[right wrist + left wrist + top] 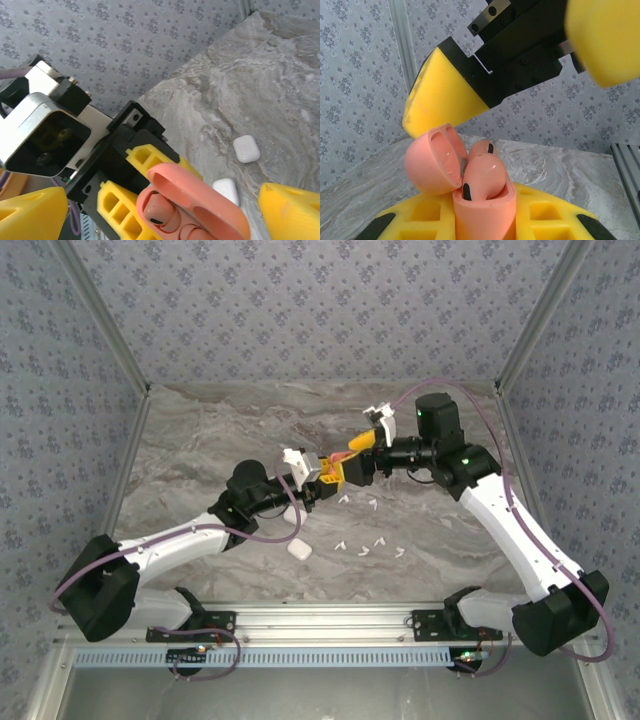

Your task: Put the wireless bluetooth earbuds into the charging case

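Bright, even light, soft shadows; right hand [525, 65] blurs close up.

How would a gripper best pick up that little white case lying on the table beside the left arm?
Probably from straight above, pinching the white case across two opposite side edges, midway along them. It lies flat on the table, so only its sides offer purchase, and fingers would likely slip off its rounded corners.

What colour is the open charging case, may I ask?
The charging case is coral pink, best in left wrist view.
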Robot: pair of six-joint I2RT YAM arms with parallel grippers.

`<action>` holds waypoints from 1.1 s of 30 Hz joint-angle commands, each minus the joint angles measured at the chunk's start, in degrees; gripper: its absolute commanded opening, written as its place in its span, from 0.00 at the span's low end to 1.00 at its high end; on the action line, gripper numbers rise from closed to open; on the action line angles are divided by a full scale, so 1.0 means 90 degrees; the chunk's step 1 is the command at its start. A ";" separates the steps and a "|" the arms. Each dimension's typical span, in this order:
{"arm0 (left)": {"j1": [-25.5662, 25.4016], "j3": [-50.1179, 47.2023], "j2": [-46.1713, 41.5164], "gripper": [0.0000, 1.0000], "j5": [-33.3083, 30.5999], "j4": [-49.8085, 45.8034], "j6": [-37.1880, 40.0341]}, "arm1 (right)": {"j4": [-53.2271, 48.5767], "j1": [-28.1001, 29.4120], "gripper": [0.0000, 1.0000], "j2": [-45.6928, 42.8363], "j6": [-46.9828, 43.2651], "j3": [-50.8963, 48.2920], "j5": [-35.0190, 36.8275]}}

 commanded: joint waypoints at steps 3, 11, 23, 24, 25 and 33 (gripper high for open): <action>-0.0001 0.0163 -0.0043 0.00 0.0084 0.0300 -0.0061 | -0.0378 0.0082 1.00 -0.0040 -0.0130 0.0228 -0.0424; -0.0001 0.0163 -0.0033 0.00 0.0037 0.0266 -0.0029 | -0.0574 0.0119 1.00 -0.0390 -0.0222 0.0060 -0.0265; -0.0001 0.0164 -0.0026 0.00 -0.0016 0.0222 -0.0013 | -0.0652 0.0141 1.00 -0.0622 -0.0266 -0.0076 0.0337; 0.0003 0.0173 -0.0031 0.00 -0.0016 0.0213 -0.0015 | -0.0667 0.0141 1.00 -0.0622 -0.0295 -0.0043 0.0393; -0.0004 0.0176 -0.0029 0.00 -0.0016 0.0212 -0.0013 | -0.0680 0.0142 1.00 -0.0631 -0.0317 -0.0019 0.0449; 0.0000 0.0212 -0.0058 0.00 -0.0126 -0.0069 0.0112 | -0.0685 0.0111 1.00 -0.0884 -0.0484 0.0017 0.1743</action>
